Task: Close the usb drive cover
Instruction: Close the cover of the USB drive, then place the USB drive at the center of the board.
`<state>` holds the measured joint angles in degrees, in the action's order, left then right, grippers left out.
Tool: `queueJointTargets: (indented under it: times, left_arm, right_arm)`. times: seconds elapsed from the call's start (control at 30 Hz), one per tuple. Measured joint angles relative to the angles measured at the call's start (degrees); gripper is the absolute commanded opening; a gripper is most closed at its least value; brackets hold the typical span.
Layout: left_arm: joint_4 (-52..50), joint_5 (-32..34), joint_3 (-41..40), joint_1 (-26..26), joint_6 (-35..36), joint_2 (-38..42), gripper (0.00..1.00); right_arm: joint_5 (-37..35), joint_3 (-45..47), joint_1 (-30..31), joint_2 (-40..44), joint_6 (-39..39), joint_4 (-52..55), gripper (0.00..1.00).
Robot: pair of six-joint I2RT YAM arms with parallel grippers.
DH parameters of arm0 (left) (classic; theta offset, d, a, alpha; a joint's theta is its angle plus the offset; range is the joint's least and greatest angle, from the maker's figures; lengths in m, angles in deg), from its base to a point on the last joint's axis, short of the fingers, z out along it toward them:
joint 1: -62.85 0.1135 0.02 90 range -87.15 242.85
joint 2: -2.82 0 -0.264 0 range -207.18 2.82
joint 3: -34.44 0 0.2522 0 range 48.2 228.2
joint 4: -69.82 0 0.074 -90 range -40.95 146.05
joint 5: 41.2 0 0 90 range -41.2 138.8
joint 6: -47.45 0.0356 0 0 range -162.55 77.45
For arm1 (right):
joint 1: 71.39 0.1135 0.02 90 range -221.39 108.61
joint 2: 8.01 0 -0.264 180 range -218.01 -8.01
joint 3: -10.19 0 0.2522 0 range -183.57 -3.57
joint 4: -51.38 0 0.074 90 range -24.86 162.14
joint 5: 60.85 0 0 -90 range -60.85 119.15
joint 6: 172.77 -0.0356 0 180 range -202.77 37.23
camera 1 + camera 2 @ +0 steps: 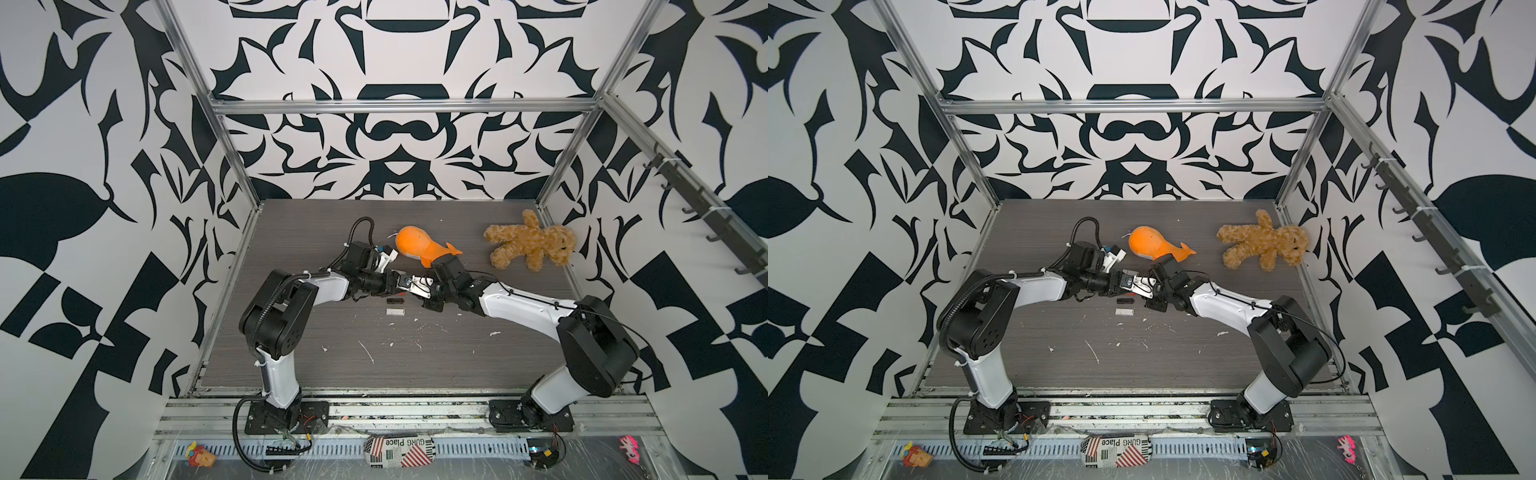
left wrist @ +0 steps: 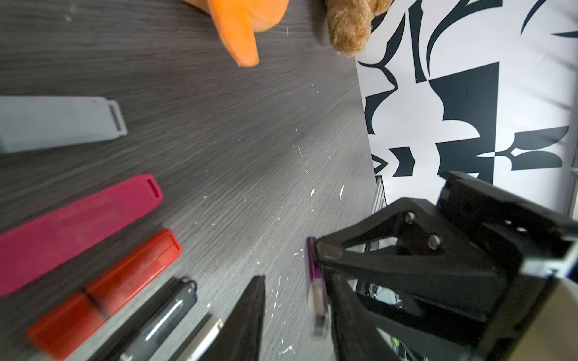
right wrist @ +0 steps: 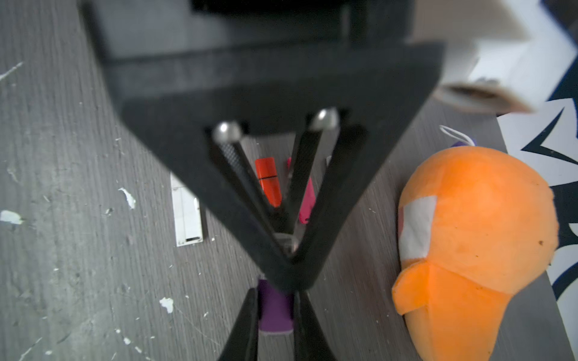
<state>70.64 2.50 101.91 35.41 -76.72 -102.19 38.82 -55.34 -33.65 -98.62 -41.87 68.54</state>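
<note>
Nearest me, on the front rail, a printed pouch [image 1: 399, 451] lies between the two arm bases. Past it the table [image 1: 457, 361] is flecked with white scraps.

Mid-table a white drive [image 1: 395, 311] lies flat with a black drive [image 1: 395, 299] just beyond it. Both sit right below the spot where my arms meet. From the left wrist I also see a red drive [image 2: 103, 290] and a pink drive [image 2: 78, 231] side by side in the same cluster. In both top views the arms hide the pink one and all but a bit of the red one.

Over this clutter my right gripper [image 3: 275, 295] is clamped across the body of the purple drive [image 3: 275, 312]. The left gripper [image 3: 286, 253] faces it tip to tip. Its fingers [image 2: 247, 312] stand apart with the drive's pale end between them, and the finger I see best is not touching it. That end is blurred, so I cannot tell whether it is capped.

Just behind the right wrist lies an orange whale [image 1: 419, 249], close enough to crowd that arm. A brown bear [image 1: 528, 243] sprawls farther back near the right corner, well apart from the grippers.
</note>
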Motion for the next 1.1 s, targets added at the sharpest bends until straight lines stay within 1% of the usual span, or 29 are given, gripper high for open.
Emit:
queueJointTargets:
  times: [0.17,0.3,0.53,0.7,0.93,1.1]
  left_arm:
    - [0.2,0.3,-2.9,3.2,0.1,3.7,0.42]
    - [-1.2,1.8,-4.6,5.8,1.6,7.6,0.42]
    - [-6.6,6.3,-4.8,11.4,5.6,13.1,0.41]
    - [-11.0,8.8,-4.6,14.7,8.3,14.1,0.40]
    - [-13.8,10.5,-4.5,15.7,10.3,14.1,0.40]
    - [-14.1,10.6,-4.5,15.8,10.7,14.1,0.39]
  right_arm:
    - [-0.8,0.0,0.2,-1.4,-1.3,2.1,0.11]
    - [-1.1,-0.4,0.8,-2.1,-2.6,4.6,0.12]
    - [-1.9,-4.7,6.4,-4.8,-5.6,9.5,0.13]
    - [-3.3,-9.2,10.3,-8.8,-8.9,13.2,0.13]
    - [-5.0,-13.5,13.6,-14.4,-12.9,17.2,0.14]
    - [-5.8,-14.6,14.4,-15.9,-14.1,19.2,0.16]
